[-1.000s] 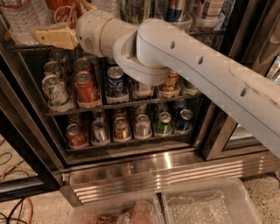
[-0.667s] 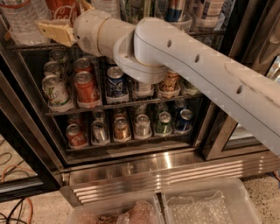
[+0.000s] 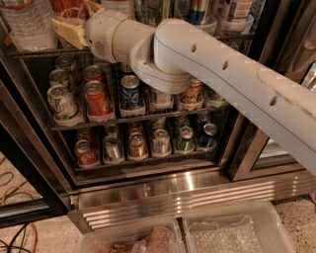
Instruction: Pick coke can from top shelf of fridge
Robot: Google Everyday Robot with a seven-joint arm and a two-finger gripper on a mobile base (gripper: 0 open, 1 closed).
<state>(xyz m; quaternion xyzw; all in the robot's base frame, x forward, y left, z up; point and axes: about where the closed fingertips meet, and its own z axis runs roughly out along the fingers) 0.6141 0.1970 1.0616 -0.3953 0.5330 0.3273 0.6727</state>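
The coke can (image 3: pixel 66 6), red with white script, stands at the left of the top shelf (image 3: pixel 39 51) of the fridge (image 3: pixel 173 190); only its lower part shows at the frame's top edge. My gripper (image 3: pixel 72 15) is up at that shelf, closing, with one tan finger (image 3: pixel 68 30) low in front of the can on its left and the other (image 3: pixel 94 7) on its right. I cannot tell if they touch the can. My white arm (image 3: pixel 222 74) crosses the view from the right.
A clear water bottle (image 3: pixel 27 22) stands left of the can. More cans and bottles fill the top shelf to the right. The two lower racks hold several cans, among them a red one (image 3: pixel 97 99). Two plastic bins (image 3: pixel 237 232) sit on the floor in front, cables (image 3: pixel 15 232) at left.
My gripper has closed most of the way at the coke can, and its fingers now sit either side of it. The cans have not moved.
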